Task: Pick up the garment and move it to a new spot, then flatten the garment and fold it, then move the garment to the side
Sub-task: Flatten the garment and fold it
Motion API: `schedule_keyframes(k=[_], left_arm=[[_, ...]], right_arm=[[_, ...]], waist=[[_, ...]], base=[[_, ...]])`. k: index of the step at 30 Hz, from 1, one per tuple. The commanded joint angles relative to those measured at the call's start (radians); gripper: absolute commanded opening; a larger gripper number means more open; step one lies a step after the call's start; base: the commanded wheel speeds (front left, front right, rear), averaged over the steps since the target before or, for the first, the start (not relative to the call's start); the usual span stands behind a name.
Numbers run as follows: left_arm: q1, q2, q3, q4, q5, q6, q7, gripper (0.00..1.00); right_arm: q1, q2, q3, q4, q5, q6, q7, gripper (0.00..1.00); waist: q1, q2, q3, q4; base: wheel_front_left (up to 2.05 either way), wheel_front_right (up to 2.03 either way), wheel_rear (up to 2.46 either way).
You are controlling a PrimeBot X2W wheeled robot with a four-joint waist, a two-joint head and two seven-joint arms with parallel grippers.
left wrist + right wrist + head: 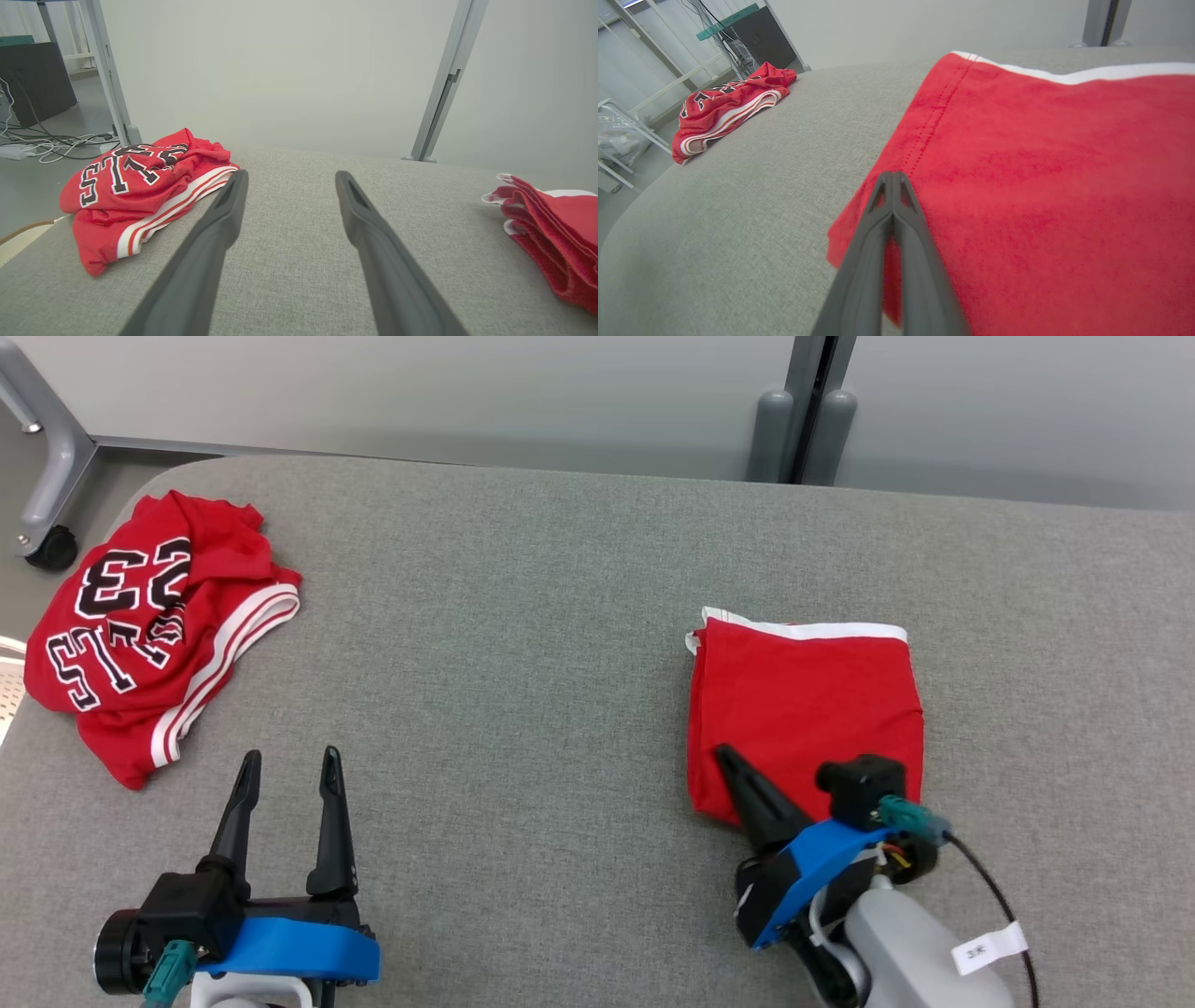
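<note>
A folded red garment (805, 702) with a white trim edge lies flat on the right half of the grey padded table (523, 663). My right gripper (724, 754) is shut, its two dark fingers pressed together and lying over the garment's near left corner (1041, 163); the tips (892, 175) sit just inside its left edge, and no cloth shows pinched between them. My left gripper (290, 758) stands open low over bare table at the near left, holding nothing. In the left wrist view the garment (556, 233) shows at the right edge, well clear of the open left gripper (292, 177).
A crumpled red jersey (140, 635) with black-and-white lettering and white stripes lies at the table's far left corner, just left of the left gripper (140, 196). A grey frame post (803, 420) stands behind the table. A caster leg (47, 457) is at the far left.
</note>
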Motion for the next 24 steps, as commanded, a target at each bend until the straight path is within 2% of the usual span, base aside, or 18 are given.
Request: schedule_keyframes(k=[1,5,8,10,11,18,24], left_arm=[[-0.016,-0.001,0.003,0.004,0.006,-0.002,-0.003,1.0],[-0.006,-0.001,0.01,0.013,0.012,-0.002,-0.003,1.0],[0.006,-0.001,0.019,0.022,0.016,-0.002,-0.003,1.0],[0.017,-0.001,0.027,0.025,0.022,0.001,-0.003,1.0],[0.022,-0.001,0.031,0.027,0.026,0.001,-0.003,1.0],[0.048,-0.001,0.06,0.043,0.051,0.004,-0.003,1.0],[0.06,-0.001,0.077,0.052,0.061,0.005,-0.003,1.0]], right_arm=[[0.001,0.002,0.046,-0.018,0.045,0.001,-0.004,0.0],[0.007,-0.001,0.111,-0.047,0.086,0.0,-0.003,0.0],[0.018,-0.001,0.09,-0.077,0.067,0.0,-0.004,0.02],[0.036,-0.001,0.05,-0.113,0.035,0.0,-0.003,0.47],[0.046,-0.001,0.02,-0.132,0.013,0.0,-0.003,1.0],[0.159,-0.041,-0.164,-0.292,-0.111,0.001,-0.003,1.0],[0.244,-0.067,-0.279,-0.354,-0.151,0.0,-0.003,1.0]], waist=[[0.0,-0.0001,-0.001,0.002],[0.0,-0.0001,-0.013,-0.009],[0.0,-0.0001,-0.031,-0.026],[0.0,-0.0001,-0.046,-0.043],[0.0,-0.0001,-0.052,-0.051],[0.0,-0.0001,-0.099,-0.114],[0.0,-0.0001,-0.119,-0.148]], base=[[0.0,0.0,0.0],[0.0,0.0,0.0],[0.0,0.0,0.0],[0.0,0.0,0.0],[0.0,0.0,0.0],[0.0,0.0,0.0],[0.0,0.0,0.0]])
